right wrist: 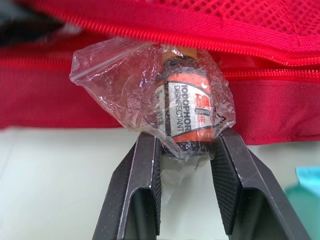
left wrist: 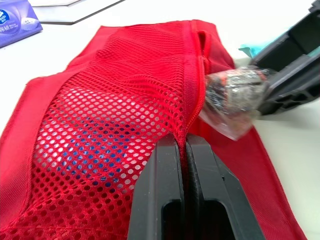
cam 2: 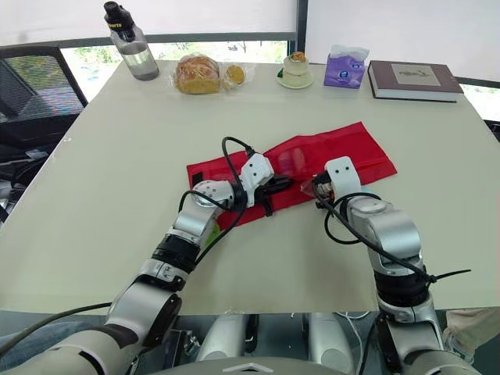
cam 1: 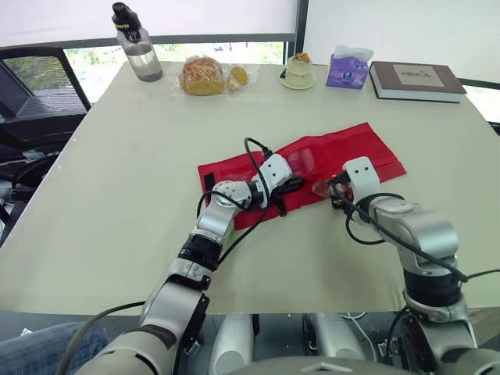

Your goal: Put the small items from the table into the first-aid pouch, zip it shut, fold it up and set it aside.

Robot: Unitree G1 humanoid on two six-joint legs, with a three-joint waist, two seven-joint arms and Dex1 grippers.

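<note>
A red first-aid pouch (cam 1: 344, 148) lies unfolded in the middle of the table. My left gripper (left wrist: 186, 145) is shut on the edge of its mesh pocket (left wrist: 115, 125) by the zipper, holding it up. My right gripper (right wrist: 182, 147) is shut on a small disinfectant bottle in a clear plastic bag (right wrist: 180, 110), at the pocket's zipper opening. In the left eye view the bagged bottle (cam 1: 324, 187) sits at the pouch's near edge. Something blue lies inside the mesh pocket (left wrist: 85, 155).
Along the far edge stand a water bottle (cam 1: 137, 43), bagged bread (cam 1: 203, 76), a small cake on a plate (cam 1: 298, 70), a purple tissue pack (cam 1: 348, 69) and a book (cam 1: 414, 80). A teal item (right wrist: 305, 195) lies beside my right gripper.
</note>
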